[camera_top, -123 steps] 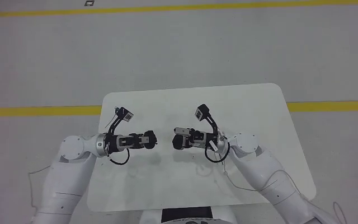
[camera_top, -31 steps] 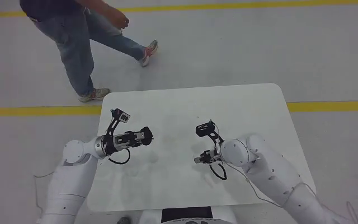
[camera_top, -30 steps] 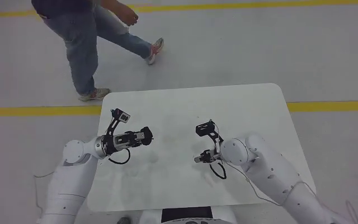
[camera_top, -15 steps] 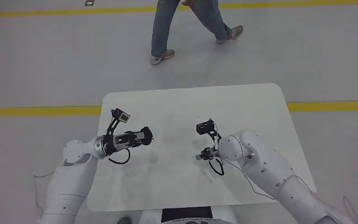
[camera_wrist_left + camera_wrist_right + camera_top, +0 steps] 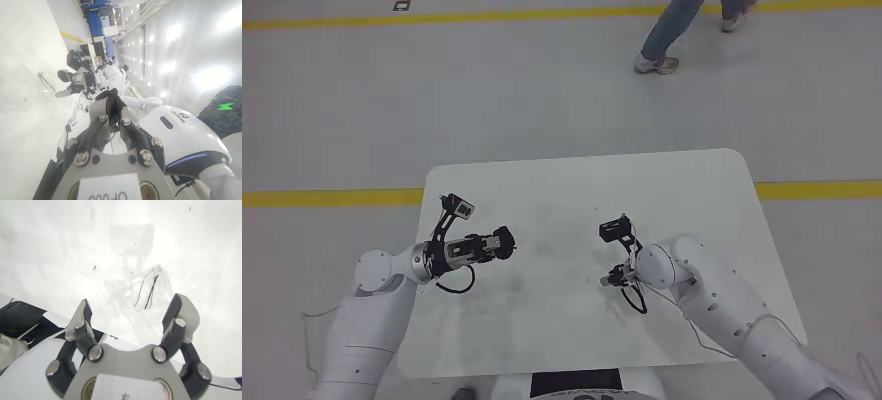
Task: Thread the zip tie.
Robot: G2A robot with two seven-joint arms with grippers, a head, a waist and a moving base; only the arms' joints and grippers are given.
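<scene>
Several thin black zip ties (image 5: 149,294) lie in a small clear tray (image 5: 166,281) on the white table. My right gripper (image 5: 130,300) hangs open just above the tray, nothing between its pads, and the ties show in the gap between its fingers. In the top view it (image 5: 613,281) points down at the table's middle. My left gripper (image 5: 506,240) is held above the table's left part, pointing toward the right arm. Its fingers (image 5: 113,98) are shut, with a dark strip between them that I cannot tell from the pads. From there the tray (image 5: 44,79) sits under the right gripper (image 5: 63,84).
The white table (image 5: 692,190) is bare apart from the tray and a few tiny dark specks (image 5: 94,267). Its near edge runs close behind the right gripper (image 5: 117,338). A yellow floor line (image 5: 332,197) passes beyond the table's sides.
About four seconds ago both grippers faced each other closely. Since then the right arm swung down over the tray and, over the last half second, shifted slightly right. The left gripper stays still.
</scene>
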